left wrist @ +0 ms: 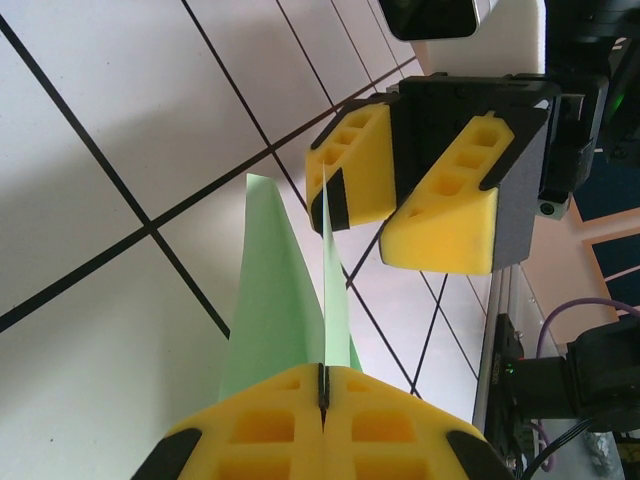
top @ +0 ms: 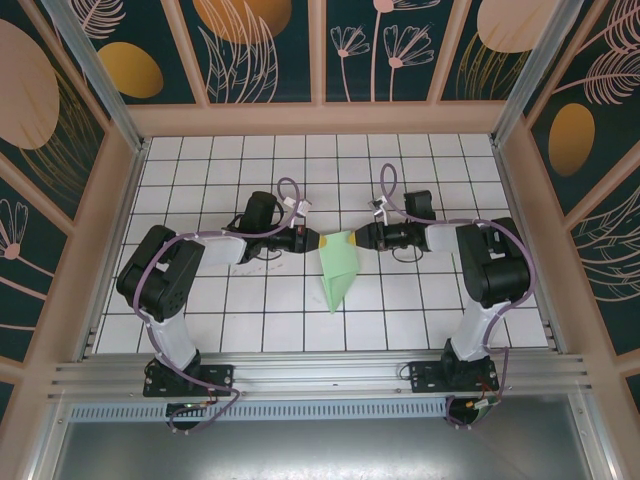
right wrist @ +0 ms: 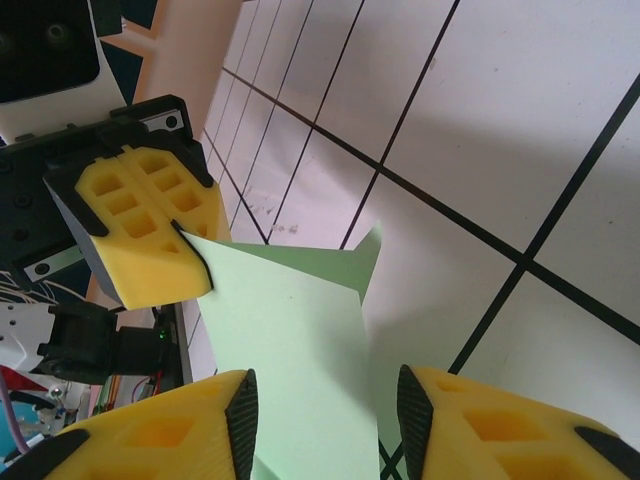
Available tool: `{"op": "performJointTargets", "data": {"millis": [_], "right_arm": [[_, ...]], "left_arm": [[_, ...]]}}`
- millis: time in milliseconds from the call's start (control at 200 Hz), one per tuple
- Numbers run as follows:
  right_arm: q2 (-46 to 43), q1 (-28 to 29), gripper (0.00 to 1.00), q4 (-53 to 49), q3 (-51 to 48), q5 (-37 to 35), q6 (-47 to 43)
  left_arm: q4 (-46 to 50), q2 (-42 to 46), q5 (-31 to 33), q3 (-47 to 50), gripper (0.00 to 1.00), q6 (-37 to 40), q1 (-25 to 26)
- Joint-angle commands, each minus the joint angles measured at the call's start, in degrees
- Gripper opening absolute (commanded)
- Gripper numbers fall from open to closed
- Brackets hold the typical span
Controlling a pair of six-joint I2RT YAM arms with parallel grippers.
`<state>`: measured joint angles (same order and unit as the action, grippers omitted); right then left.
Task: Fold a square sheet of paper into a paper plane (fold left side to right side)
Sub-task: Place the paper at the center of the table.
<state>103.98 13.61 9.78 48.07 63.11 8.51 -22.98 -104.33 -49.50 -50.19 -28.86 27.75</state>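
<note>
Two grippers meet at mid-table with one item between them. Findings L to R.

Left gripper [left wrist: 322,398]: yellow pads pressed together and clamped on a thin raised edge of the sheet of paper [top: 338,265]. No gap betw. pads in the left wrist view.

Sheet: pale mint green, part-folded to a pointed shape. Wide end sits between the two grippers and the point aims toward the arm bases. It sits approx. centre of the white grid table [top: 250,310], with the wide end lifted off the surface.

Right gripper [right wrist: 325,420]: fingers [right wrist: 445,420] stand apart, straddling the opposite edge, and the paper runs between them. In the left wrist view the edge lies against one pad while the other pad is clear. Not a pinch as seen.

Handling (judgement): v. light, thin, limp. It will likely sag if held at one pt only. It creases for good, and it could tear if the arms pull apart. The surface is smooth, so it may slip from the foam w/o firm closure. Best hold is at edges/corners near the wide end, with a shallow bite and both sides level, so the left side can swing over to the right w/o buckling.

Not determinable:
- No. of layers in the sheet.
- Crease lines, which are washed out in the top view.
- Whether the point touches the table.
- Right pads' full extent, as they are cut off at the frame bottom in their own wrist view.
</note>
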Motion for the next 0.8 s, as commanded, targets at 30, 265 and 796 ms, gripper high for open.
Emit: {"op": "performJointTargets", "data": {"millis": [30, 265, 796], "right_arm": [[-1.9, 0.1, 0.39, -2.5, 1.6, 2.2, -3.1], [-1.9, 0.2, 0.21, -5.6, 2.6, 2.0, -4.6], [-2.4, 0.6, 0.00, -10.6, 4.7, -8.2, 7.9]], "left_arm": [[-0.9, -0.6, -1.0, -0.1, 0.00, 1.9, -0.3], [-0.8, -1.5, -0.8, -0.4, 0.00, 2.3, -0.3], [15.5, 14.4, 25.0, -1.1, 0.61, 11.7, 1.5]]}}
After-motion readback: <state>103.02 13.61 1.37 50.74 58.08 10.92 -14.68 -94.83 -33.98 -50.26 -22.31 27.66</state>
